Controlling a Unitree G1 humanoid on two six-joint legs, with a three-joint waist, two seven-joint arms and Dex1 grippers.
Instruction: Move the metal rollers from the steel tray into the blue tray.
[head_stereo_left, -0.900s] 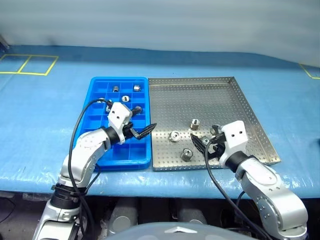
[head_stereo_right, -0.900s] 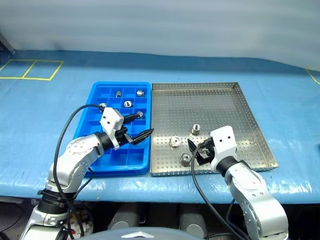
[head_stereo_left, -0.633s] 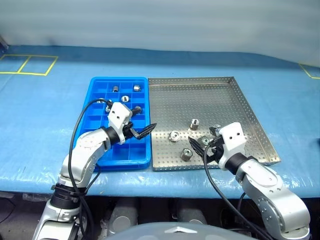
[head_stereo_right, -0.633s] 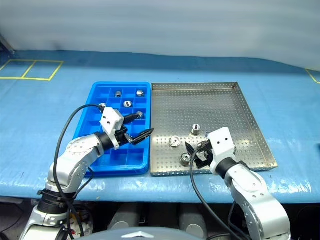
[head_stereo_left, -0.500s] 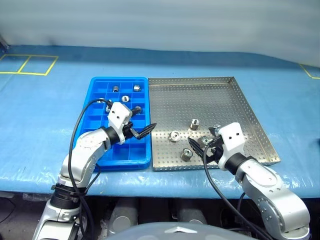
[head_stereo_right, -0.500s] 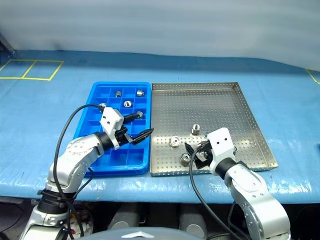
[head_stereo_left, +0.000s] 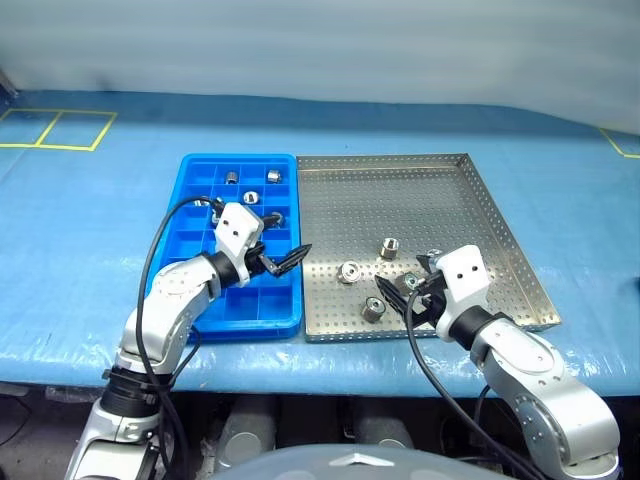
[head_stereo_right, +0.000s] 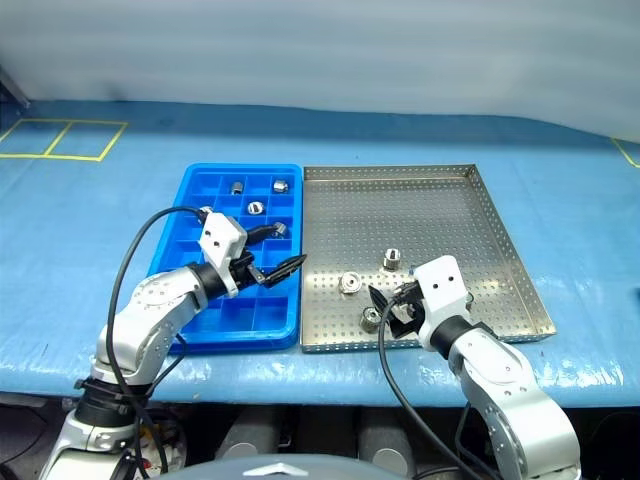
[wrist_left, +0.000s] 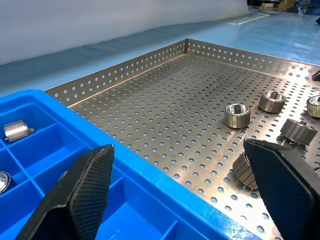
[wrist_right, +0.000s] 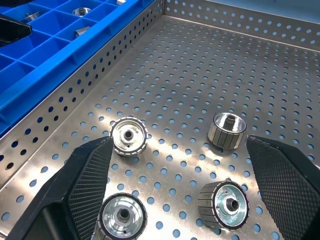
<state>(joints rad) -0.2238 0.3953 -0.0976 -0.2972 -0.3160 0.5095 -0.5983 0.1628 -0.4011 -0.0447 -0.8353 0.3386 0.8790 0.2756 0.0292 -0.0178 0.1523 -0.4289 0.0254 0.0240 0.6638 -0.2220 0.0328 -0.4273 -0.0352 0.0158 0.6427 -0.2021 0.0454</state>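
The steel tray lies right of the blue tray, rims touching. Several metal rollers lie loose near the steel tray's front, among them one at the left, one farther back and one by the front rim. My right gripper hovers open just over this cluster; in the right wrist view its fingers flank rollers on the perforated floor. My left gripper is open and empty above the blue tray's right edge. Several rollers sit in the blue tray's far compartments.
Both trays rest on a blue table cover, close to its front edge. Yellow tape lines mark the far left. A black cable loops beside my left arm over the blue tray.
My right gripper has crept a little to the left toward the front rollers. The left gripper has held its place, and the rollers have stayed put.
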